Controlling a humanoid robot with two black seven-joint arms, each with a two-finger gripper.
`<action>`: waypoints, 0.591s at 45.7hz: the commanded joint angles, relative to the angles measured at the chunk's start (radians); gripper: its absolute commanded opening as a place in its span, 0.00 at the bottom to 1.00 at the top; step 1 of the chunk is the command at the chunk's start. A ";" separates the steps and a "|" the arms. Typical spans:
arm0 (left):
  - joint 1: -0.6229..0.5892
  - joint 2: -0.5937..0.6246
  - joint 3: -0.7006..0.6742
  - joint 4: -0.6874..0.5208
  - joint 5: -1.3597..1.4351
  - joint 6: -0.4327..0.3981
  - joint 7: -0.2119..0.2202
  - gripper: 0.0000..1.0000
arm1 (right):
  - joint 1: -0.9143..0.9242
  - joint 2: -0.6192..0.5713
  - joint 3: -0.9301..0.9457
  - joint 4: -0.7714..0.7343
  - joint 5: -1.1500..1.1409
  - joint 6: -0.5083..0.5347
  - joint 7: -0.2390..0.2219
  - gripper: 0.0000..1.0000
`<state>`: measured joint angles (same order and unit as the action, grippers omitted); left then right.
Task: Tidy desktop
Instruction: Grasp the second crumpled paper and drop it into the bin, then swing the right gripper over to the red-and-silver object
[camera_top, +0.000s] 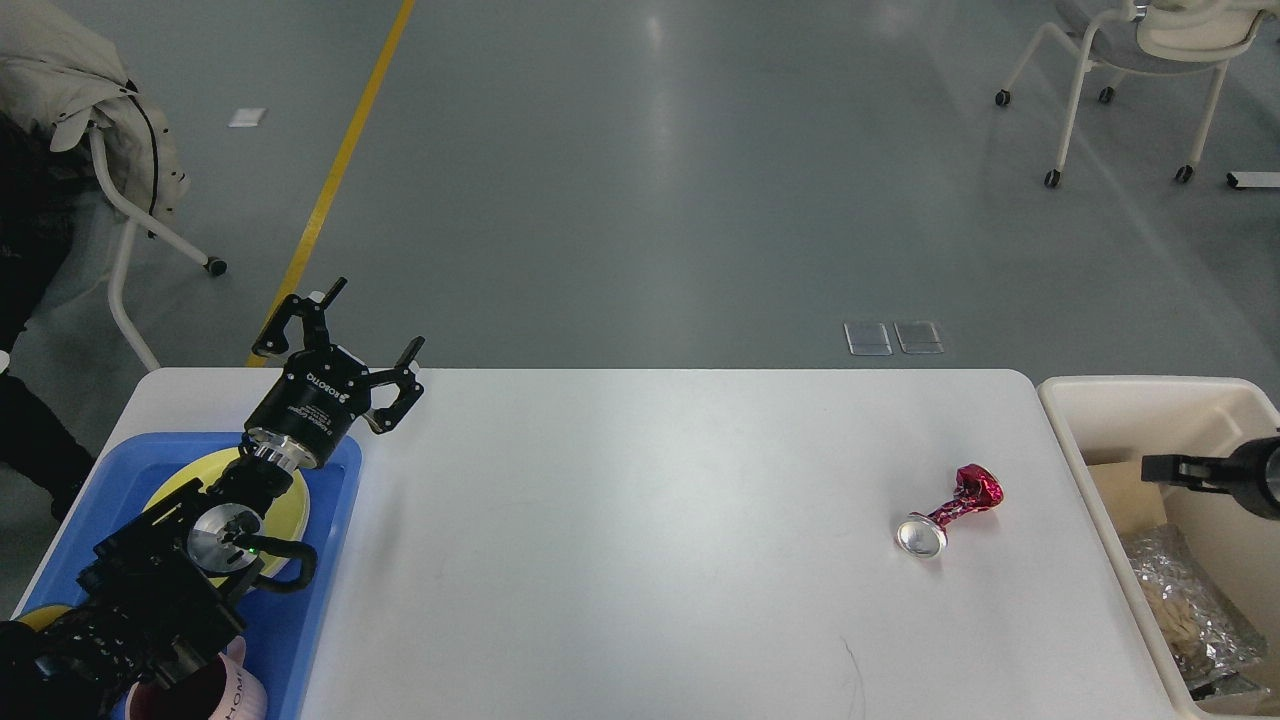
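The white table is filling the lower part of the head view, its far edge running in front of the grey floor. A crushed red can is lying on its side on the right part of the table, silver end facing the near side, well apart from everything else. Just beside the table's right end, a beige bin is holding cardboard and crinkled silver wrapping. The right gripper is reaching in over the bin from the right edge; it is showing as one dark bar, so I cannot tell how its jaws are standing. At the table's left end, a blue tray is carrying a yellow plate. The left gripper is hanging above the tray's far corner, jaws spread wide and holding nothing.
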<state>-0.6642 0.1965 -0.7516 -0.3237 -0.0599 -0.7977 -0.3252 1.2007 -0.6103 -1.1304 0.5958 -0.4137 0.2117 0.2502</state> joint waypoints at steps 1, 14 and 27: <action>0.000 0.000 0.000 0.000 0.000 0.000 0.000 1.00 | 0.412 -0.045 -0.072 0.270 -0.063 0.153 0.000 1.00; 0.000 0.000 0.000 0.000 0.000 0.000 0.000 1.00 | 1.155 0.053 -0.105 0.711 -0.065 0.590 0.014 1.00; 0.000 0.000 0.000 0.000 0.000 0.000 0.000 1.00 | 1.283 -0.043 0.037 0.814 -0.057 0.748 0.049 1.00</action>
<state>-0.6642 0.1963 -0.7516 -0.3235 -0.0598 -0.7977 -0.3252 2.4630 -0.6262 -1.1073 1.4001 -0.4701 0.9533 0.2977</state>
